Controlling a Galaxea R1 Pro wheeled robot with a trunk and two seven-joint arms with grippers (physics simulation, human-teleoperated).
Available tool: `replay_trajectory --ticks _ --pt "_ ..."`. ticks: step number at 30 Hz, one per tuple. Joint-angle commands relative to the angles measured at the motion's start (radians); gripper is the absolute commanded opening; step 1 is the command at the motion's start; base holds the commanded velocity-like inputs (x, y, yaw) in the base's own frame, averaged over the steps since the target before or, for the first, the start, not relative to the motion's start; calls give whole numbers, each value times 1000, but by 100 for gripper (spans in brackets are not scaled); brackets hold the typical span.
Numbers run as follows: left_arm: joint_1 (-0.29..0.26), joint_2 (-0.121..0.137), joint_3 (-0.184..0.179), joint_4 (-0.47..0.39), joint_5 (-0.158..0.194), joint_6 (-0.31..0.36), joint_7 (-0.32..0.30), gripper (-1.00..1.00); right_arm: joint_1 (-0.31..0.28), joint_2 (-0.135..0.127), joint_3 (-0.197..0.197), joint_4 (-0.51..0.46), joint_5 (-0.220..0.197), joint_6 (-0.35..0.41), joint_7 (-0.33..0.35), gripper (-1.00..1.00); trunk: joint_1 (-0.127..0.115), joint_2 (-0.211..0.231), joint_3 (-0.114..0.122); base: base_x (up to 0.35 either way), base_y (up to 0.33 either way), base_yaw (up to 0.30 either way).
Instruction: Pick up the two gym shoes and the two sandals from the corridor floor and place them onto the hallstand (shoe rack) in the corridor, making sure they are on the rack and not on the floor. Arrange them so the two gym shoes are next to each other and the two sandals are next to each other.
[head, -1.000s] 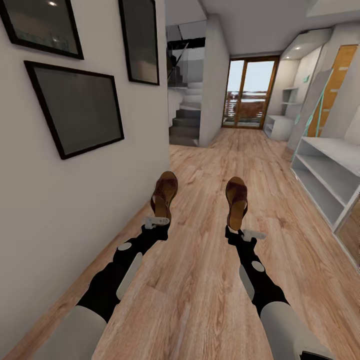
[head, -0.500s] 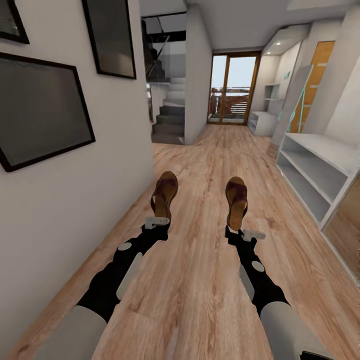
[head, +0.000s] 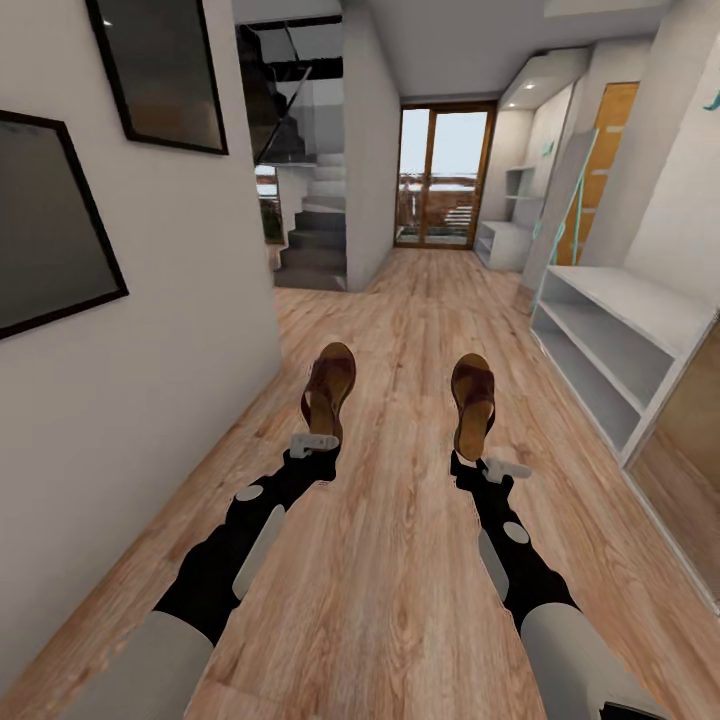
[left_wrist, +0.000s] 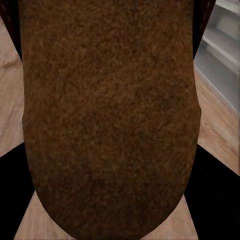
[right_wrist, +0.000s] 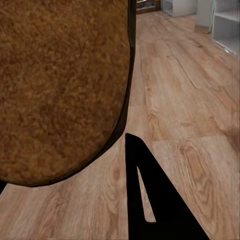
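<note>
The wood-plank corridor floor (head: 400, 600) carries a pale low shelf unit (head: 610, 345) standing along its right side

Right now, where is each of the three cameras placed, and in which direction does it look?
Head view: from the robot's head, forward and down the corridor; both arms show, each holding a sandal, left sandal, right sandal, shelf unit on the right.
Left wrist view: near the left jaws, facing its sandal's brown sole close up.
Right wrist view: near the right jaws, past its sandal's sole over the floor; one dark finger shows.
Shared: sandals, wood floor.
</note>
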Motion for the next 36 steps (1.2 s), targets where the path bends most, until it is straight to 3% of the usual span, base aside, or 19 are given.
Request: replay_trajectory --ticks 1,11,36 --pt "0 0 1 -1 8 7 -2 -100 -1 1 -3 1 3 -3 1 -100 0 0 -1 294 -134 -234" --pt "0 0 1 -1 9 7 -2 -100 -1 1 -3 0 4 -3 1 -100 0 0 -1 304 -83 -230" --pt "0 1 3 -1 9 7 -2 -100 -1 2 -2 1 5 -3 -1 -100 0 0 -1 347 -1 -5"
